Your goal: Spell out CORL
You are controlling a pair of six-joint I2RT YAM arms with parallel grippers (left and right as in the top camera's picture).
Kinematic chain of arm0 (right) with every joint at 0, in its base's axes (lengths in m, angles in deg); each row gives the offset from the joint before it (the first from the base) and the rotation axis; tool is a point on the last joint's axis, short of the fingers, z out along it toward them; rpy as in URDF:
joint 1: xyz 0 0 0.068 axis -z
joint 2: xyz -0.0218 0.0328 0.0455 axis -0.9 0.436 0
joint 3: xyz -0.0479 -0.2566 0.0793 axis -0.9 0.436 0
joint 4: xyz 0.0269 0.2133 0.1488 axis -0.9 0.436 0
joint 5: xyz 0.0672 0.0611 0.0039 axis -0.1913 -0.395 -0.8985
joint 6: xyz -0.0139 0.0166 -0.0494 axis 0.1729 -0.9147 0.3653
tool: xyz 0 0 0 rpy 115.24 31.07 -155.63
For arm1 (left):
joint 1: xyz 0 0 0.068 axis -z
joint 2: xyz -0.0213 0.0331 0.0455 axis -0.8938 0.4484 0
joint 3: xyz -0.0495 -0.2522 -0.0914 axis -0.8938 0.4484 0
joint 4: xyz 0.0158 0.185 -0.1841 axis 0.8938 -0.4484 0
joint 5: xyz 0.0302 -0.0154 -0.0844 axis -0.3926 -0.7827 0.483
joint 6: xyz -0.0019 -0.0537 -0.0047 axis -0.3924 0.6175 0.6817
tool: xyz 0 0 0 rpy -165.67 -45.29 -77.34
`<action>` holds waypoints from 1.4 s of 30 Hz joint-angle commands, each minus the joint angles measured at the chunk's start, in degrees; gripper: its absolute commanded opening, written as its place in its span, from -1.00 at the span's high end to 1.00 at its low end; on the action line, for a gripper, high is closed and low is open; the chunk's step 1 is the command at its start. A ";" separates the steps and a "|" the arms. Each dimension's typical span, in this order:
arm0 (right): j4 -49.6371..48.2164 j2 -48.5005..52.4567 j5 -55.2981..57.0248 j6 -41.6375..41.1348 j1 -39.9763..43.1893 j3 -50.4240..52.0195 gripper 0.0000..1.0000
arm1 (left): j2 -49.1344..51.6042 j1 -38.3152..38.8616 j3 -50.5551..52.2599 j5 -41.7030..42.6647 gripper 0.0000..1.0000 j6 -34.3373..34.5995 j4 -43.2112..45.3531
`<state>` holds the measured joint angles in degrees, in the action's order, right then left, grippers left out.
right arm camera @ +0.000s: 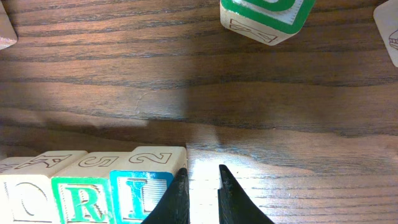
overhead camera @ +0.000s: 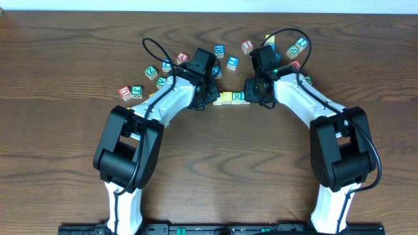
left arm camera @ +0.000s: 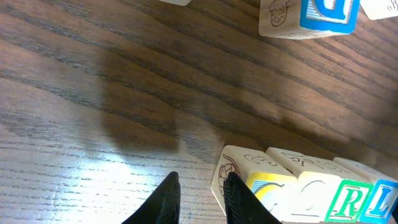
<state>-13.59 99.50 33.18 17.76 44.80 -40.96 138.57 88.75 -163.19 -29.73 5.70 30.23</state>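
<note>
A row of wooden letter blocks [overhead camera: 232, 98] lies on the table between my two grippers. In the left wrist view it reads C [left arm camera: 273, 190], O [left arm camera: 314, 193], R [left arm camera: 351, 202], L [left arm camera: 385, 199]. The right wrist view shows O [right arm camera: 25, 199], R [right arm camera: 81, 199] and L [right arm camera: 140, 193]. My left gripper [overhead camera: 212, 96] [left arm camera: 200, 196] is empty, its fingers nearly together and one finger against the C block's outer side. My right gripper [overhead camera: 252, 95] [right arm camera: 200, 190] is empty, its fingers nearly together and one finger against the L block's outer side.
Loose letter blocks lie scattered behind the row: a group at the left [overhead camera: 130, 90], some in the middle [overhead camera: 233, 62] and several at the right [overhead camera: 297, 46]. A blue block [left arm camera: 326, 15] and a green block [right arm camera: 264, 15] lie just beyond the grippers.
</note>
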 commanded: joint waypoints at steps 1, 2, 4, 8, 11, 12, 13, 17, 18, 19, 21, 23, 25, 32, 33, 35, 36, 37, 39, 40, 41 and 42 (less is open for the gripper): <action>-0.15 -0.35 -0.52 -0.09 0.63 -0.22 0.77 | -0.26 -0.39 0.55 0.37 0.51 -3.74 0.04; -0.11 -0.79 -0.52 -0.09 0.96 -0.24 0.76 | -0.48 -0.55 0.55 0.02 0.51 -4.15 0.02; 0.13 -1.73 -0.50 -0.07 1.40 -0.24 0.76 | -1.29 -0.94 0.55 -1.07 0.51 -4.46 -0.02; 0.57 -3.19 -0.52 0.39 1.64 -0.24 0.75 | -3.93 -2.01 0.55 -2.36 0.51 -6.69 -0.28; 0.46 -3.23 -0.55 0.37 1.64 -0.24 0.77 | -6.03 -2.36 0.55 -3.74 0.51 -10.08 -0.85; 0.26 -3.28 -0.55 0.39 1.64 -0.35 0.78 | -6.58 -2.34 0.52 -4.37 0.51 -11.19 -1.11; 0.22 -3.30 -0.55 0.44 1.64 -0.68 0.79 | -7.30 -2.34 0.48 -5.22 0.51 -12.31 -1.64; 0.31 -3.41 -0.55 2.97 1.57 -4.00 0.81 | -10.97 -3.13 0.39 -10.51 0.51 -14.05 -4.15; 0.33 -3.41 -0.57 3.17 1.46 -5.14 0.83 | -12.11 -3.72 0.33 -11.50 0.51 -14.08 -4.92; 0.22 -3.41 -0.92 3.45 1.25 -6.58 0.85 | -14.27 -5.09 0.31 -11.98 0.51 -14.56 -5.79; -1.86 -3.41 -2.99 3.63 0.57 -8.28 0.92 | -18.53 -8.28 0.33 -11.98 0.51 -14.93 -7.28; -4.02 -3.39 -3.63 3.50 -0.15 -8.33 0.93 | -21.18 -10.49 0.33 -11.98 0.51 -14.91 -8.28; -5.29 -3.15 -3.54 2.84 -0.98 -8.33 0.93 | -23.50 -12.66 0.33 -11.98 0.51 -14.91 -9.20; -9.79 -0.09 -3.54 1.53 -4.33 -8.33 0.93 | -25.83 -18.47 0.33 -12.00 0.51 -14.93 -12.59; -10.32 0.46 -3.54 1.27 -4.63 -8.33 0.94 | -25.81 -18.99 0.33 -12.00 0.51 -14.91 -13.25; -11.76 1.86 -3.54 1.16 -5.18 -8.33 0.94 | -25.81 -19.82 0.35 -12.00 0.51 -14.93 -14.45; -12.13 2.38 -3.52 1.09 -5.40 -8.33 0.95 | -25.81 -20.06 0.35 -12.00 0.51 -14.93 -14.82; -12.63 3.08 -3.54 0.81 -5.55 -8.33 0.95 | -25.81 -20.24 0.35 -12.00 0.51 -14.91 -15.06; -13.27 4.11 -3.56 0.63 -5.81 -8.33 0.95 | -25.81 -20.24 0.35 -12.00 0.51 -14.95 -15.37; -13.51 4.57 -3.56 0.46 -5.90 -8.33 0.95 | -25.81 -20.24 0.35 -12.00 0.51 -14.93 -15.45; -13.64 5.01 -3.56 0.28 -5.99 -8.33 0.95 | -25.81 -20.24 0.35 -12.00 0.51 -14.93 -15.45; -13.64 5.22 -3.61 0.26 -5.99 -8.33 0.95 | -25.81 -20.24 0.35 -12.00 0.51 -14.93 -15.45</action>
<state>-26.88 103.17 29.57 19.14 39.16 -48.59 112.53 68.60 -163.19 -40.79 -8.22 15.01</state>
